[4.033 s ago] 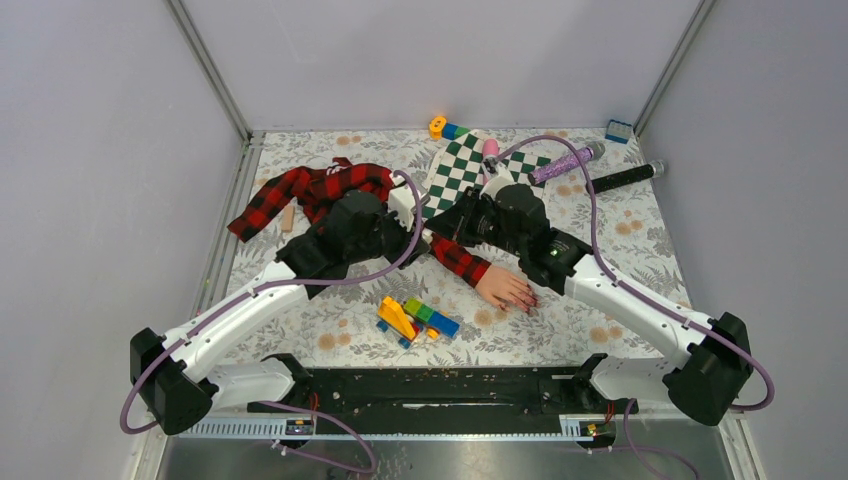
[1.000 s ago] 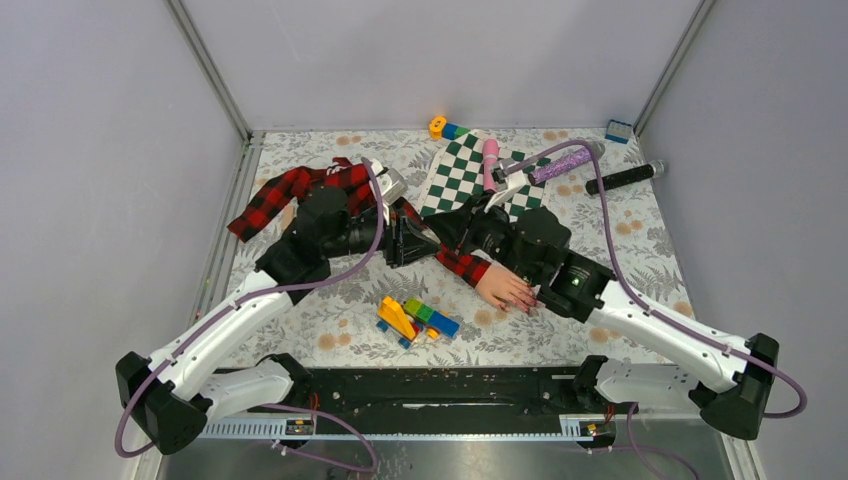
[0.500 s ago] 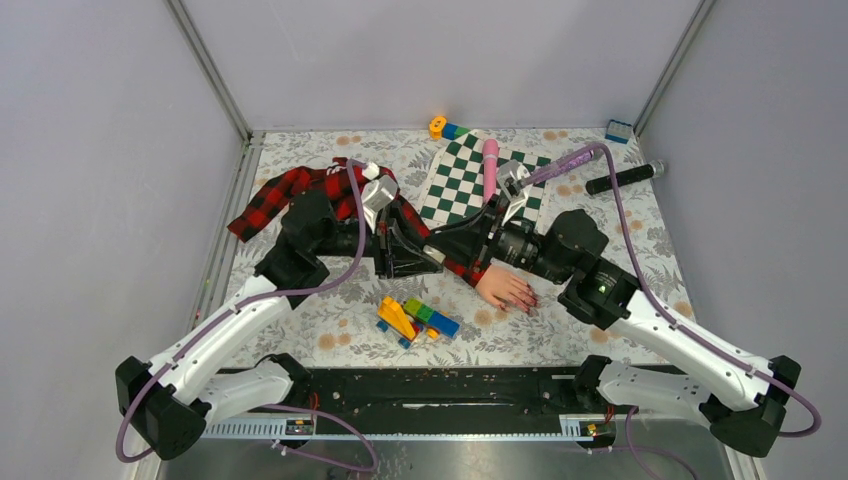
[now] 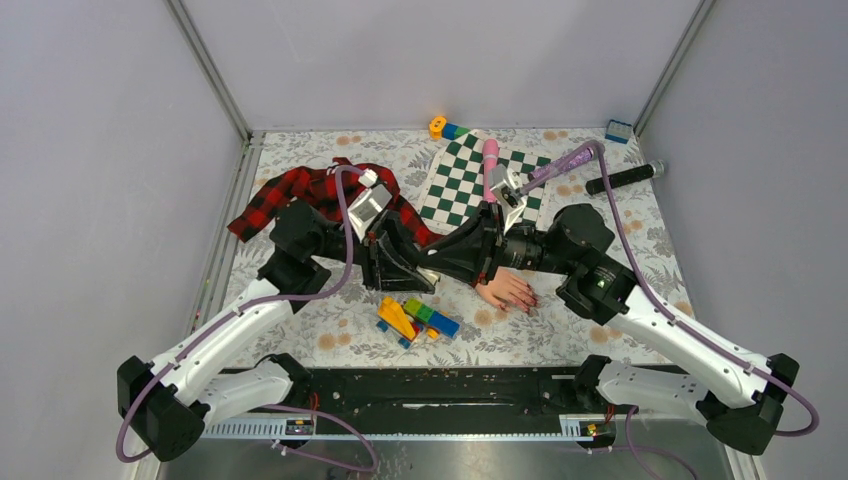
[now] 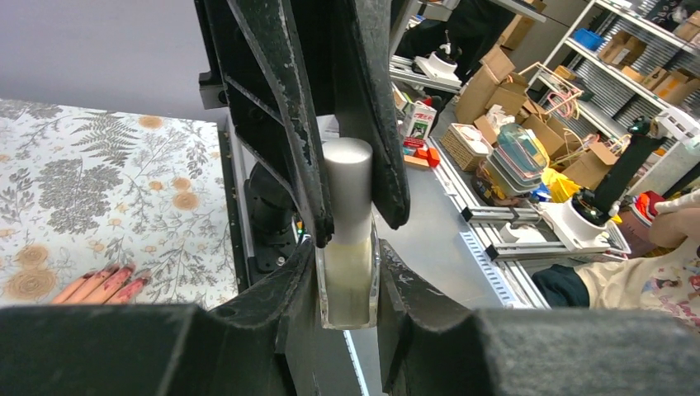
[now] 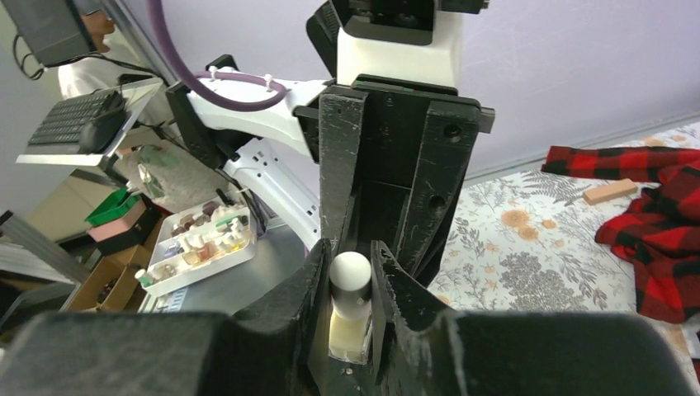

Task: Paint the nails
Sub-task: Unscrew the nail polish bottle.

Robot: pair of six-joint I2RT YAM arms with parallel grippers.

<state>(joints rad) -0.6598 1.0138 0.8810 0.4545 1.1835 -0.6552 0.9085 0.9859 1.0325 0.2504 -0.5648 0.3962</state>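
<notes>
My left gripper [image 5: 347, 289] is clamped tight on the small pale bottle [image 5: 347, 268], while my right gripper [image 6: 349, 309] pinches its white cap [image 5: 347, 186]. Just to their right the mannequin hand [image 4: 503, 288] lies on the tabletop [image 4: 650, 230], the nails [image 4: 524, 302] dark red at its fingertips.

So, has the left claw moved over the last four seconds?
Yes. The left claw has swung toward the near edge, away from the checkered cloth and closer to the toy blocks.
</notes>
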